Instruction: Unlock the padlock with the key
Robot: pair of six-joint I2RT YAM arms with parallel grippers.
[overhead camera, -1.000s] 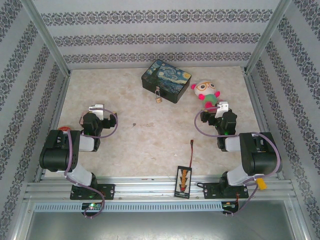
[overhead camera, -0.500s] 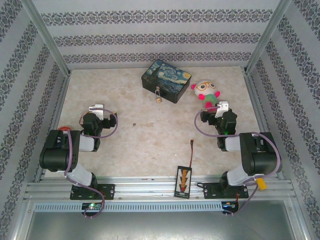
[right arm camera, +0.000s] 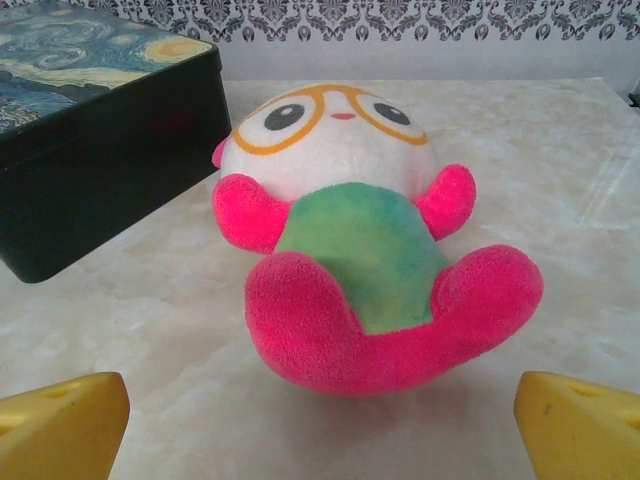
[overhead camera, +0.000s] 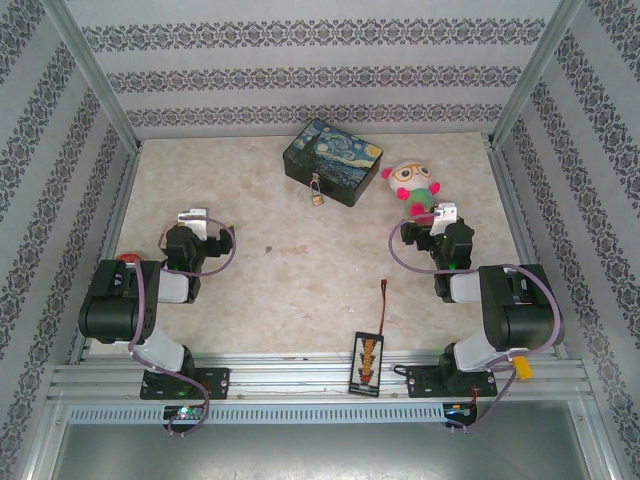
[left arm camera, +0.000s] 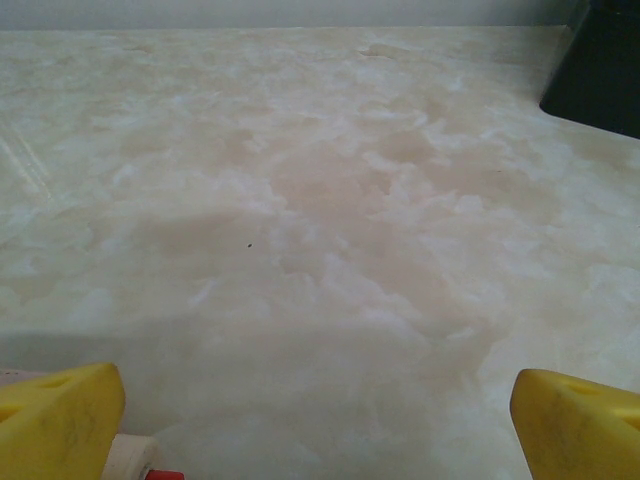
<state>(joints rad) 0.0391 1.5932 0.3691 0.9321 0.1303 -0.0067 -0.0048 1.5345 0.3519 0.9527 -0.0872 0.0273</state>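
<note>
The tiny brass padlock (overhead camera: 316,191) hangs at the front of the painted starry-night box (overhead camera: 333,160) at the back middle of the table. I cannot make out the key; it is too small to tell or hidden. My left gripper (overhead camera: 192,220) rests low at the left, well away from the box, its yellow fingertips (left arm camera: 60,420) wide apart over bare table: open and empty. My right gripper (overhead camera: 442,216) is at the right, just in front of the plush toy (right arm camera: 350,250), also open and empty. The box's corner (left arm camera: 600,70) shows at the left wrist view's top right.
A pink and green plush toy (overhead camera: 412,187) lies right of the box (right arm camera: 90,150). A black connector board (overhead camera: 366,360) with a red wire (overhead camera: 384,300) sits at the near edge. Patterned walls and metal rails enclose the table (overhead camera: 290,280).
</note>
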